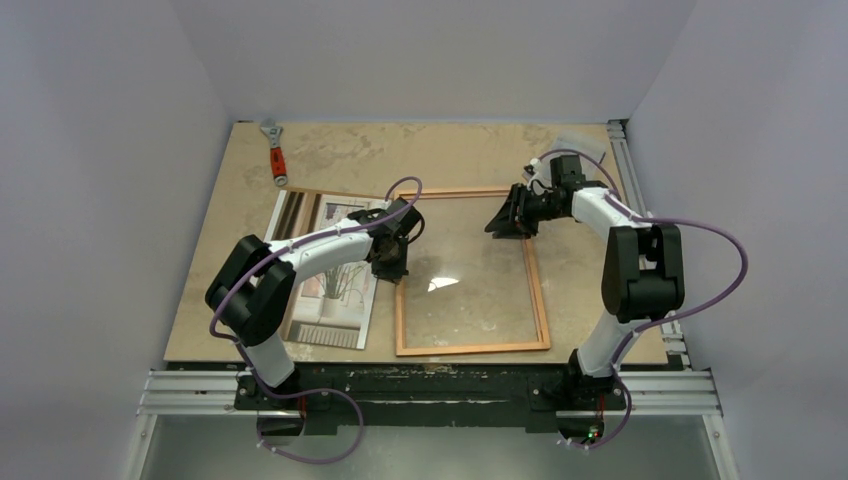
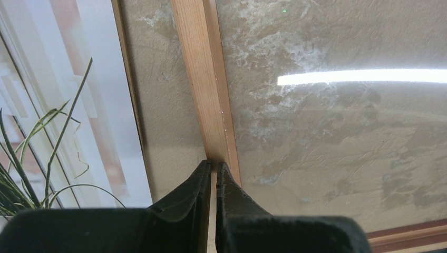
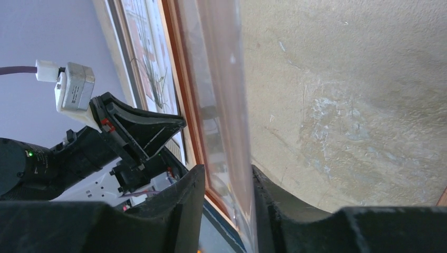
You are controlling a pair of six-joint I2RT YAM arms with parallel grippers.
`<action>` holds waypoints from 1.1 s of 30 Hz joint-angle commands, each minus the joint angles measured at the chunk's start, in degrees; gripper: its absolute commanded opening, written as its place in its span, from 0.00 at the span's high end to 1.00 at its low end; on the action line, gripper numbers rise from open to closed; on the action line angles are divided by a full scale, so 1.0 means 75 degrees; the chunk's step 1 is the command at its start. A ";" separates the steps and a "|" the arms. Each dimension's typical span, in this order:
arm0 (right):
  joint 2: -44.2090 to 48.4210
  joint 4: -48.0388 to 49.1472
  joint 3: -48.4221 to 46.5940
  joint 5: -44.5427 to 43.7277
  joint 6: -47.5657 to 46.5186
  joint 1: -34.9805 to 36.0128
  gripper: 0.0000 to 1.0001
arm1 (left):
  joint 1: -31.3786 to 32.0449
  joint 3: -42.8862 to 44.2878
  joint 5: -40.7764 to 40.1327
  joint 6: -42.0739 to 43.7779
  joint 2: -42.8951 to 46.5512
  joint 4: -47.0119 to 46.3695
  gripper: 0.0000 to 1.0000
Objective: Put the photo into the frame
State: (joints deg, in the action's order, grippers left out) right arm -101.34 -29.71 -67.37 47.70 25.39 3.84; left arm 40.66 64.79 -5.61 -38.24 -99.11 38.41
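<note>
The photo (image 1: pixel 330 270) lies picture up on the table's left side; its plant shows in the left wrist view (image 2: pixel 58 105). The orange-brown frame (image 1: pixel 472 348) lies flat to its right, with a clear pane (image 1: pixel 460 285) inside it. My left gripper (image 1: pixel 388 262) is shut, its tips (image 2: pixel 213 166) resting on the frame's left rail (image 2: pixel 203 79). My right gripper (image 1: pixel 505 222) is at the frame's far right corner. Its fingers (image 3: pixel 226 176) stand apart with the raised edge of the clear pane (image 3: pixel 224 105) between them.
A wrench with a red handle (image 1: pixel 275 150) lies at the back left. Something clear and faint sits at the back right corner (image 1: pixel 580 145). A metal rail (image 1: pixel 628 165) runs along the table's right edge. Walls close in on three sides.
</note>
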 commanded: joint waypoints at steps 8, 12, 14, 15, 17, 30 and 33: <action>0.0329 -0.0356 -0.0301 -0.0659 -0.0351 0.0361 0.51 | 0.0086 -0.0436 -0.0442 0.0247 -0.0795 0.0051 1.00; 0.0330 -0.0655 -0.0487 -0.1376 -0.0464 0.0474 0.45 | 0.0086 -0.0430 -0.0448 0.0247 -0.0801 0.0076 1.00; 0.0328 -0.0751 -0.0536 -0.1658 -0.0487 0.0491 0.42 | 0.0086 -0.0425 -0.0459 0.0246 -0.0801 0.0072 1.00; 0.0333 -0.0784 -0.0550 -0.1778 -0.0499 0.0500 0.41 | 0.0089 -0.0424 -0.0460 0.0247 -0.0801 0.0079 1.00; 0.0361 -0.0835 -0.0556 -0.2021 -0.0502 0.0508 0.39 | 0.0090 -0.0416 -0.0460 0.0247 -0.0801 0.0078 1.00; 0.0422 -0.1115 -0.0630 -0.3054 -0.0648 0.0530 0.27 | 0.0098 -0.0366 -0.0450 0.0247 -0.0789 0.0097 1.00; 0.0442 -0.1153 -0.0633 -0.3235 -0.0677 0.0539 0.25 | 0.0109 -0.0343 -0.0448 0.0244 -0.0795 0.0109 1.00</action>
State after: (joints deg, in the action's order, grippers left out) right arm -100.71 -37.08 -69.54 26.65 21.56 7.51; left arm 40.97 65.34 -6.11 -37.87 -99.48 38.94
